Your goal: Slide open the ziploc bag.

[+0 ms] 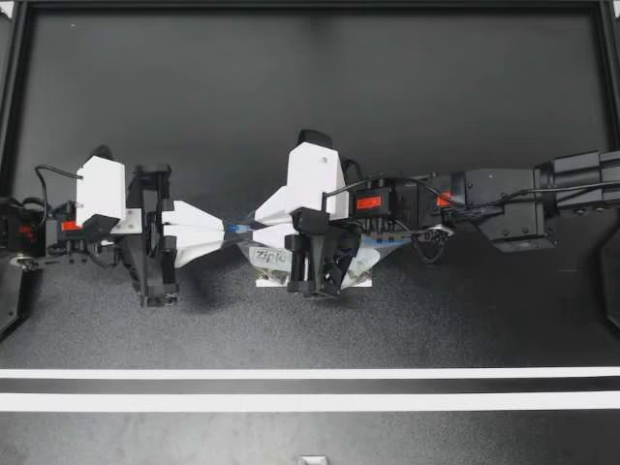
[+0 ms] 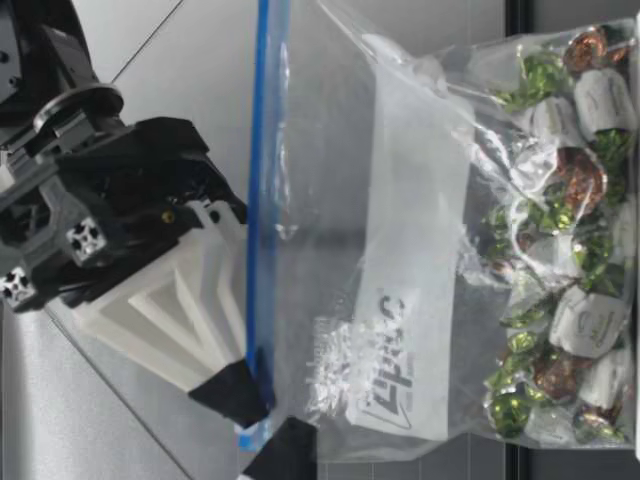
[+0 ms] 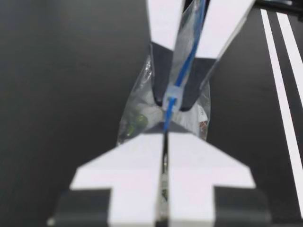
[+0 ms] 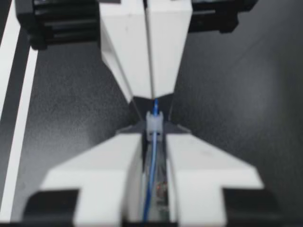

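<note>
Left gripper (image 1: 229, 230) fingers, nearest their wrist camera, are clenched flat on the end of the ziploc bag (image 2: 420, 250), at its blue zip track (image 2: 262, 200). Just ahead, the right gripper (image 1: 254, 229) is closing on the slider (image 3: 171, 97) from both sides; the two grippers nearly touch. Below the track the bag hangs upright, with candies (image 2: 560, 250) heaped at its bottom, near the table (image 1: 310, 97).

Hazards, as judged:
- Right fingers slip off the small slider during the pull: the track does not open.
- Left hold on the thin film gives way: the whole bag travels with the slider, unopened.
- Pull strays off the track's line: the slider jams or the film twists.
- Candy weight drags the opened mouth down: spillage.
</note>
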You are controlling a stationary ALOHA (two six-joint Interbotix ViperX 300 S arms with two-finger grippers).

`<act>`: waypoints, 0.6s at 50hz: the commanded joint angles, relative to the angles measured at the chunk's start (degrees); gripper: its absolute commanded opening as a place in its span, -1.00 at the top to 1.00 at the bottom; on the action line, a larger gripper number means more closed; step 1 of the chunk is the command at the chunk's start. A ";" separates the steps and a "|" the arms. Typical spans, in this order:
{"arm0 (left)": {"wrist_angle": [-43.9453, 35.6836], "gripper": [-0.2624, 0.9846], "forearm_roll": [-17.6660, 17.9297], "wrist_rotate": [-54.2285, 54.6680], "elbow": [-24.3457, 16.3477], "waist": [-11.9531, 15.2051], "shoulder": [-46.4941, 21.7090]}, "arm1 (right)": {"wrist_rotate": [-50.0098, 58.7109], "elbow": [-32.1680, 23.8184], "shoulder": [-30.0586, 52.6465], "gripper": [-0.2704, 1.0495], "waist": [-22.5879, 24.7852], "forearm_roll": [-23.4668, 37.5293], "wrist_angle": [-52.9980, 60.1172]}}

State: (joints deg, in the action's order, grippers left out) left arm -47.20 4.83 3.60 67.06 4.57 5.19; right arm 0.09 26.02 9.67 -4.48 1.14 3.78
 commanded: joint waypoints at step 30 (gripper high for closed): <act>-0.97 0.88 0.62 -0.18 1.67 0.00 0.88 | -0.62 4.75 -12.66 0.83 -0.44 2.55 -18.63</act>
State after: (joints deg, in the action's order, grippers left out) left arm -47.99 5.27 3.52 68.73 4.39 5.36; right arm -0.62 29.62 0.79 -4.48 3.16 -14.68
